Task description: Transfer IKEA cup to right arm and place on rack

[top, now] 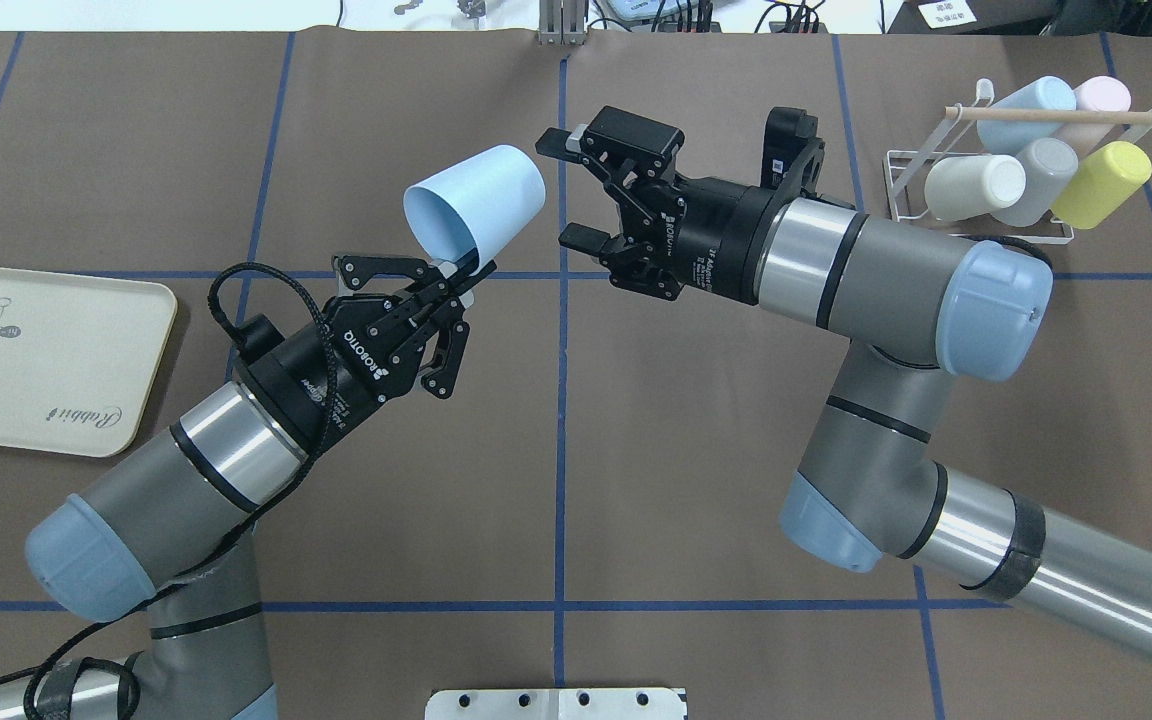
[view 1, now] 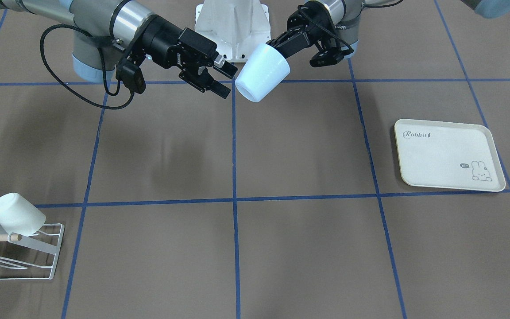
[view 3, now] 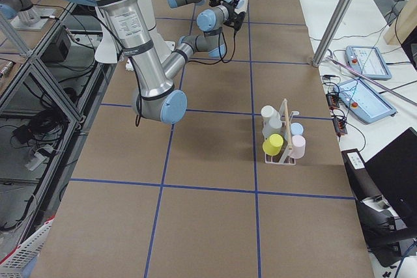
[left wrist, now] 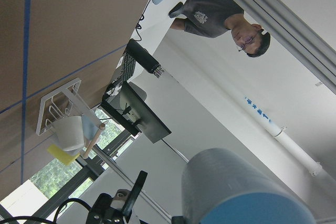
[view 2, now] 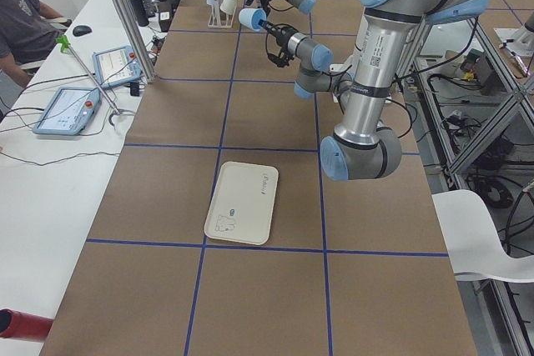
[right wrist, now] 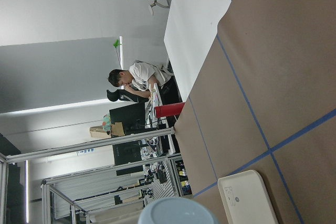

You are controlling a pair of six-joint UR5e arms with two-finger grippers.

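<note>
- I see my left gripper [top: 463, 272] pinching the rim of the blue cup [top: 481, 195], held above the table.
- My right gripper [top: 570, 190] is spread, just beside the cup at 3 o'clock.
- The rack [top: 964, 112] stands well apart, also at 3 o'clock.

My left arm [top: 136, 500] and right arm [top: 896, 290] are grey tubes with polished silver bands, thin black rings and rounded pale blue caps [top: 996, 310] at the joints. Each ends in a black claw with linked fingers and white ROBOTIQ lettering, my left claw [top: 466, 272] and my right claw [top: 568, 190]. A black braided cable [top: 216, 300] runs off my left wrist, and my white base plate [top: 556, 703] carries a row of small dark dots, screws or holes.
</note>
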